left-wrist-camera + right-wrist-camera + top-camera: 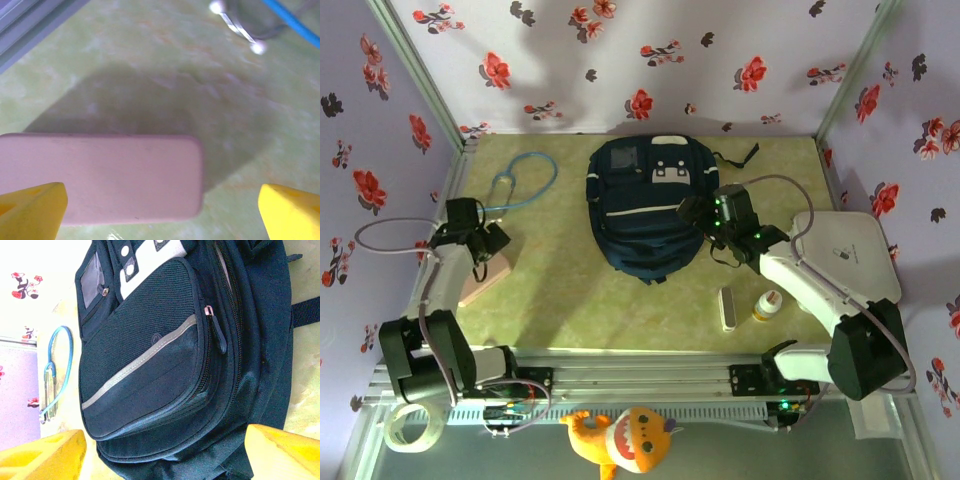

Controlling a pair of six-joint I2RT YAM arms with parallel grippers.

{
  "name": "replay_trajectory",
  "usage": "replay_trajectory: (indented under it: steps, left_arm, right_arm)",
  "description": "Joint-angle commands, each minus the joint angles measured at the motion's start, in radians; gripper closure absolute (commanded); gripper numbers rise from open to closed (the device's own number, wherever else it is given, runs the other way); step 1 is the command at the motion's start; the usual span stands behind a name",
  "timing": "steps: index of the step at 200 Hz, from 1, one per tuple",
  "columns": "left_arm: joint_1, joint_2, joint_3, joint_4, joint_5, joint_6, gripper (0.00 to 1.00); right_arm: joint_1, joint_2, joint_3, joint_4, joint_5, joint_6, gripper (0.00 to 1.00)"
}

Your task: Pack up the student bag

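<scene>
The student bag (645, 205) is lying flat on the far middle of the worktop (560, 300), front pocket facing up, with a blue stethoscope (525, 180) lying well to its left. The left claw (160, 212) is being held wide open above a pink case (100, 175) near the worktop's left edge, nothing being gripped. The right claw (165, 455) is also being held wide open and empty at the bag's right side, the front pocket lying ahead of its fingers.
</scene>
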Motion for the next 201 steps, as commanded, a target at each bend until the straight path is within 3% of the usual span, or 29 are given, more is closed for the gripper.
replay_trajectory:
  steps: [1,37,91,137,156,201]
  left_arm:
    - [0.100,0.025,-0.014,-0.016,0.016,-0.058,0.02]
    - [0.219,0.044,-0.044,0.022,0.030,-0.067,0.02]
    - [0.287,0.176,-0.029,0.028,0.042,-0.094,0.06]
    - [0.288,0.219,-0.036,0.058,0.122,-0.075,0.11]
    - [0.282,0.227,-0.056,0.086,0.214,-0.094,0.13]
    - [0.169,0.159,-0.094,0.073,0.277,-0.135,0.13]
  right_arm:
    - [-0.005,-0.006,0.031,0.000,0.010,-0.018,0.17]
    - [-0.005,0.001,0.037,-0.006,0.001,-0.015,0.16]
    - [-0.004,-0.001,0.037,-0.002,-0.014,-0.013,0.16]
    - [-0.004,-0.011,0.028,-0.012,-0.002,-0.020,0.16]
    - [-0.005,-0.011,0.026,-0.012,0.002,-0.019,0.16]
    - [-0.005,-0.003,0.026,-0.009,0.002,-0.019,0.16]
